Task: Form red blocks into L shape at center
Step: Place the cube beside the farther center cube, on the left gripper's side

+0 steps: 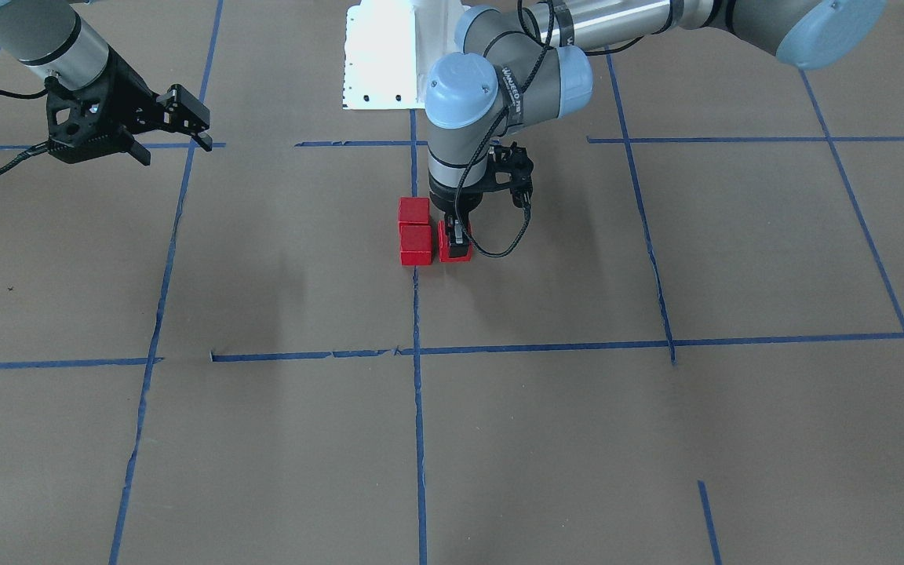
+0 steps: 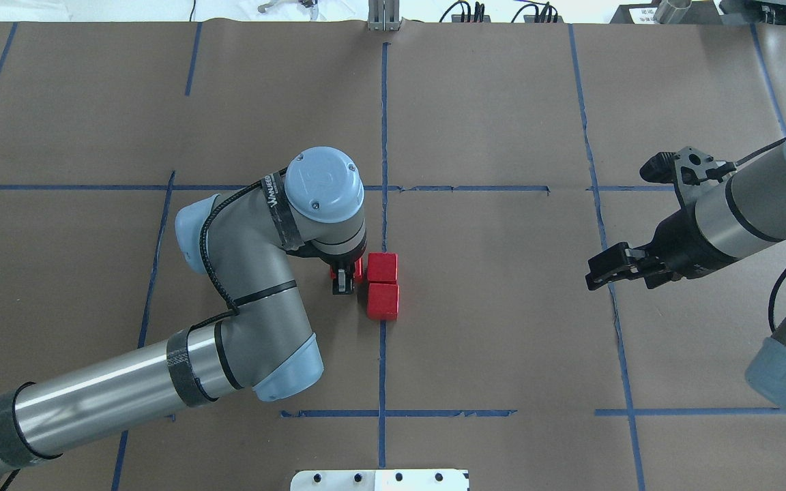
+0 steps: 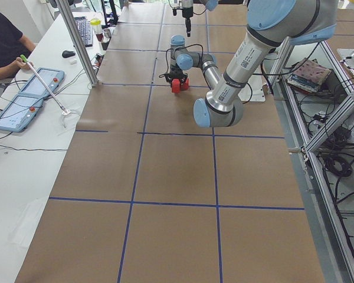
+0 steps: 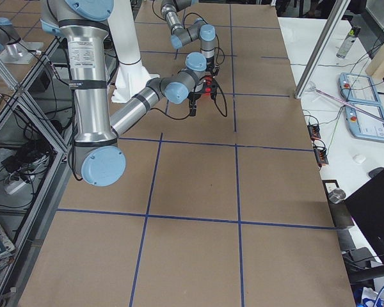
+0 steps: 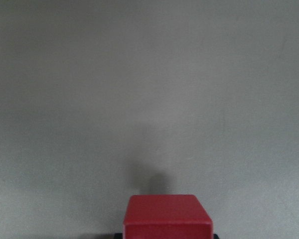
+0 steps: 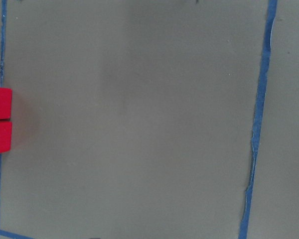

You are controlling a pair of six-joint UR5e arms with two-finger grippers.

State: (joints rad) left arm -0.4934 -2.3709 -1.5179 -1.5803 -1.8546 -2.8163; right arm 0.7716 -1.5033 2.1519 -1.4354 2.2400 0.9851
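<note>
Closest to the left wrist lens, a red block fills the bottom edge. Dark finger parts barely show at its sides, and bare brown tabletop lies beyond it.

From the front, the left claw is clamped on that block, low at the paper. It is just beside the outer one of two other red blocks, the one farther from the robot. Those two sit in a touching column on the long blue tape line. Whether the held block touches its neighbour I cannot tell. The right claw hangs open and empty, well apart from the blocks.

From overhead, the column lies on the middle line, a little to the robot's side of a tape crossing. The held block is mostly hidden under the left wrist.

The right wrist view shows only the column, at its left edge.

In both side views the red cluster is too small to add anything.

As I judge it, the L is laid out near the center. What remains is to release the last block and withdraw, perhaps after closing any gap.
</note>
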